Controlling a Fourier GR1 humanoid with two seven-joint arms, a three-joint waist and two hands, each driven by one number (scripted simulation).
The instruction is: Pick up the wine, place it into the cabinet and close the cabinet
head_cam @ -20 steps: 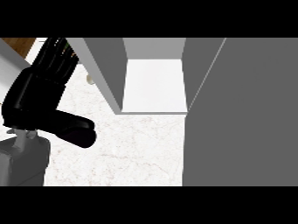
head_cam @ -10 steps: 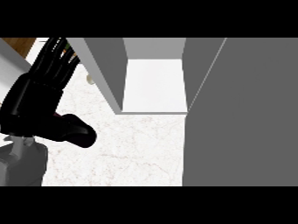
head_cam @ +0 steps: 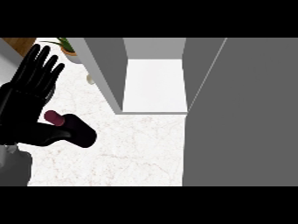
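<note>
My left hand (head_cam: 23,109) is at the left of the head view, black, with its fingers straight and pointing up and its thumb (head_cam: 74,133) stretched out to the right. A dark red tip of the wine (head_cam: 53,117) shows in the crook between thumb and palm; the hand hides everything else of the bottle. To the right stands the cabinet (head_cam: 105,74), open, its white inner floor (head_cam: 154,85) in sight. Its grey door (head_cam: 251,113) is swung out and fills the right side. My right hand does not show.
The white marble counter (head_cam: 138,153) runs below the cabinet's opening. A potted plant (head_cam: 67,44) stands at the back, left of the cabinet, with a small pale object (head_cam: 90,79) near the cabinet's left wall. My grey left forearm (head_cam: 6,168) comes in at the lower left.
My left hand has turned more upright, its fingers spread further. The wine's dark red tip has come into view beside the thumb. The cabinet and its door have not moved.
</note>
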